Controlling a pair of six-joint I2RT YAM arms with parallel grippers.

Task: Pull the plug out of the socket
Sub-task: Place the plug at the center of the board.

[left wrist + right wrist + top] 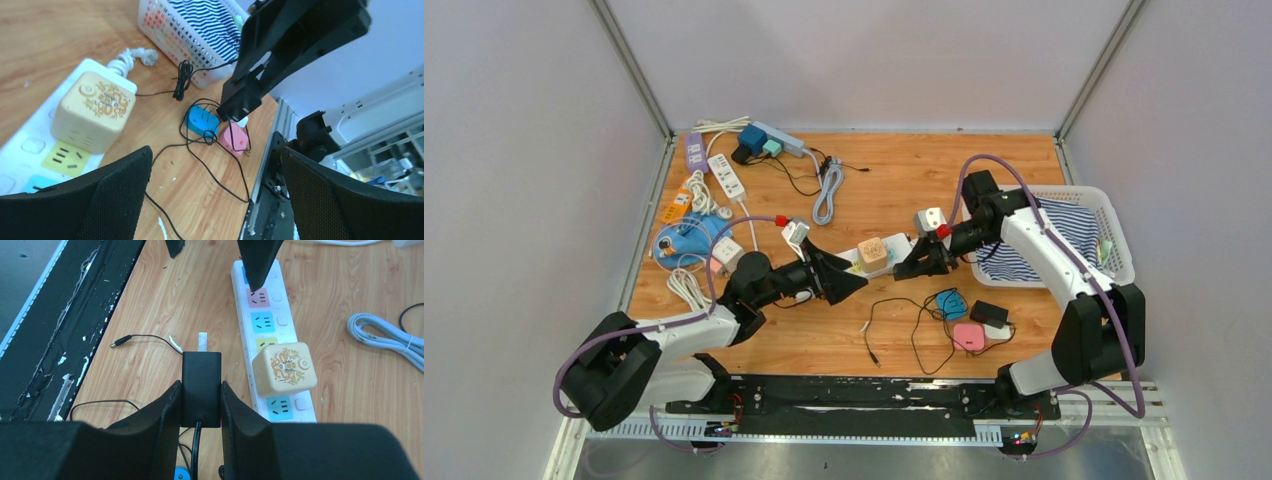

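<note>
Gripping the black plug [201, 374] by its sides, the right gripper [200, 390] is holding it clear of the white power strip [261, 322], its metal prong bare and pointing left. The plug is hanging over bare wood just near of the strip's right end, beside the cream cube adapter [284, 369] seated in it. The left gripper [216, 152] is hovering wide open over the strip's left end, clasping nothing; it is not touching the strip. The plug's cable [196, 440] is running back into a tangle of loose leads, so carrying it off could snag them. The fingers are clamping the plug's body, with the cable leaving between them.
</note>
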